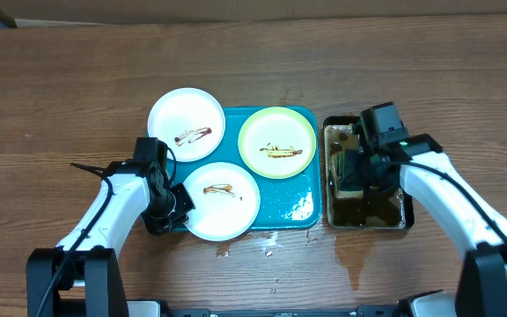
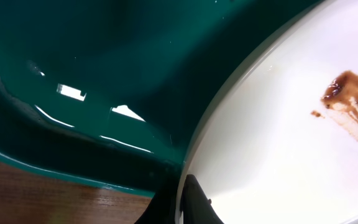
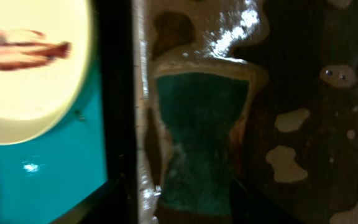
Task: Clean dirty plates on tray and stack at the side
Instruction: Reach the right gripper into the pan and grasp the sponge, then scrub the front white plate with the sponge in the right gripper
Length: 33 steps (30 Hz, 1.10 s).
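Observation:
Three plates with brown sauce streaks lie on the teal tray point(image 1: 290, 208): a white plate point(image 1: 186, 125) at the back left overhanging the rim, a yellow-green plate point(image 1: 277, 143) at the back right, and a white plate point(image 1: 222, 201) at the front. My left gripper point(image 1: 180, 202) is shut on the front white plate's left rim; in the left wrist view the fingers point(image 2: 182, 208) straddle that rim point(image 2: 278, 143) over the tray point(image 2: 104, 62). My right gripper point(image 1: 360, 173) is down in the pan, closing on a green sponge point(image 3: 197, 124), which is narrow at its waist.
A black-rimmed pan point(image 1: 409, 211) of brown water stands right of the tray; its rim point(image 3: 120, 93) separates the sponge from the yellow-green plate point(image 3: 30, 81). Spilled water point(image 1: 355, 251) wets the wooden table in front of the pan. Droplets lie by the tray's front edge point(image 1: 267, 251).

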Motion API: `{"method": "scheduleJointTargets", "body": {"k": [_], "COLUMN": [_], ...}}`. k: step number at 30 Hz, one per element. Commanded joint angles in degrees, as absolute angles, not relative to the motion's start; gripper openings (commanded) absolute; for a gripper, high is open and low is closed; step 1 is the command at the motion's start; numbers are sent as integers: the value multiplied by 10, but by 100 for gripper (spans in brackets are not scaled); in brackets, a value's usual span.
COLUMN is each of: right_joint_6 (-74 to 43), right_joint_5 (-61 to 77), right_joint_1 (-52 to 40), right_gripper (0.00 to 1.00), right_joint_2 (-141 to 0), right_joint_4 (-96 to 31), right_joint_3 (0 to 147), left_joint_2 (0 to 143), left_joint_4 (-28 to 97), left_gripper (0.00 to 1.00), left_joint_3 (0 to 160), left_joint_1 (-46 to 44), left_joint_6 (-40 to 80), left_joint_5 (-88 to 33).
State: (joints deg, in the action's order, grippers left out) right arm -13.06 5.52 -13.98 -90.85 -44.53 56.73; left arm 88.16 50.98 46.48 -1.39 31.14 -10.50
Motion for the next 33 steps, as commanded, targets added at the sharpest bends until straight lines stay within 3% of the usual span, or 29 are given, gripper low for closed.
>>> {"method": "scheduleJointTargets", "body": {"k": [1, 3, 11, 15, 19, 33], "right_joint_6": [-151, -151, -151, -155, -156, -168], "right_joint_5": [42, 46, 45, 45, 45, 45], "right_joint_1": [-143, -143, -154, -154, -154, -153], "right_gripper": [49, 44, 42, 19, 4, 4], "right_joint_2": [-932, -947, -994, -1002, -1002, -932], "right_joint_4": [-437, -435, -425, -422, -424, -514], "right_joint_3": [577, 577, 573, 573, 573, 687], "left_joint_2": [884, 884, 884, 884, 884, 884], "left_joint_4": [508, 507, 507, 507, 507, 504], "left_gripper": [4, 4, 4, 4, 4, 4], "left_joint_3": [462, 462, 462, 462, 462, 462], "left_joint_1": [-13, -13, -13, -13, -13, -13], "left_joint_6": [300, 300, 300, 300, 300, 295], "left_joint_5": [-101, -101, -101, -101, -101, -102]}}
